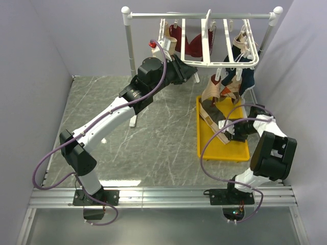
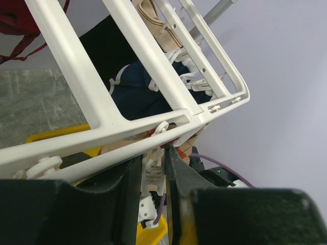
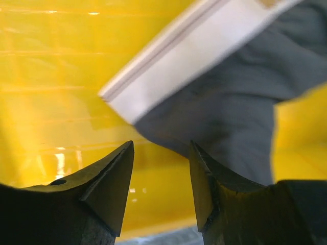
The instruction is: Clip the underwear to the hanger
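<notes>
Left arm: stretched up and forward, left gripper (image 1: 193, 74) under the white slatted plastic hanger (image 1: 204, 63), fingers pinched on a dangling clip (image 2: 153, 176).
Right arm: folded low, right gripper (image 3: 161, 173) over the glossy yellow tray (image 3: 51, 76), fingers apart.
Underwear (image 3: 230, 112): soft grey fabric with a pale band, over the tray just ahead of those fingers.

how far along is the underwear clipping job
Nothing finished: the underwear lies on the yellow tray, unclipped. In hand: the left gripper is shut on a clip under the hanger, and the right gripper hovers open at the fabric's edge. Left: grasp it, lift it, pinch it in the clip.
</notes>
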Available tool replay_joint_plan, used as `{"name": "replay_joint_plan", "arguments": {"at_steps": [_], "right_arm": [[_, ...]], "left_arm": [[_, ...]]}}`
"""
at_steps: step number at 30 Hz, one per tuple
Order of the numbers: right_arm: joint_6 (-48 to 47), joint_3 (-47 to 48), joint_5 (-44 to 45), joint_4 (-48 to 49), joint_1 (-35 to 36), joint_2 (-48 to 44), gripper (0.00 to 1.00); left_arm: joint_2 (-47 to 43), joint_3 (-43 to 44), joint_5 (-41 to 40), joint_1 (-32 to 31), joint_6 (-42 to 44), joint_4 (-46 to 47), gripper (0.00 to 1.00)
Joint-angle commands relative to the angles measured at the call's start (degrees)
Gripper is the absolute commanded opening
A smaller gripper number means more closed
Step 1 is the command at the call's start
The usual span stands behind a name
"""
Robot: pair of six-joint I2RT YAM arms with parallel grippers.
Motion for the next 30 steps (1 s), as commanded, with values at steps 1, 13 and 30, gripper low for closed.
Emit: {"name": "replay_joint_plan", "arguments": {"at_steps": [1, 13, 30], "right_arm": [[-3.42, -1.58, 2.68, -0.06, 0.98, 0.24, 0.55], [-2.98, -1.32, 5.49, 0.9, 4.5, 3.76, 0.46], [-1.32, -0.98, 7.79, -2.25, 8.81, 2.53, 0.0]], "left_arm": [[-0.68, -0.23, 2.44, -0.18, -0.4, 1.16, 0.0], [0.38, 0.39, 2.43, 0.26, -0.58, 1.34, 0.0], [0.9, 0.65, 2.43, 0.34, -0.14, 1.25, 0.0]]}}
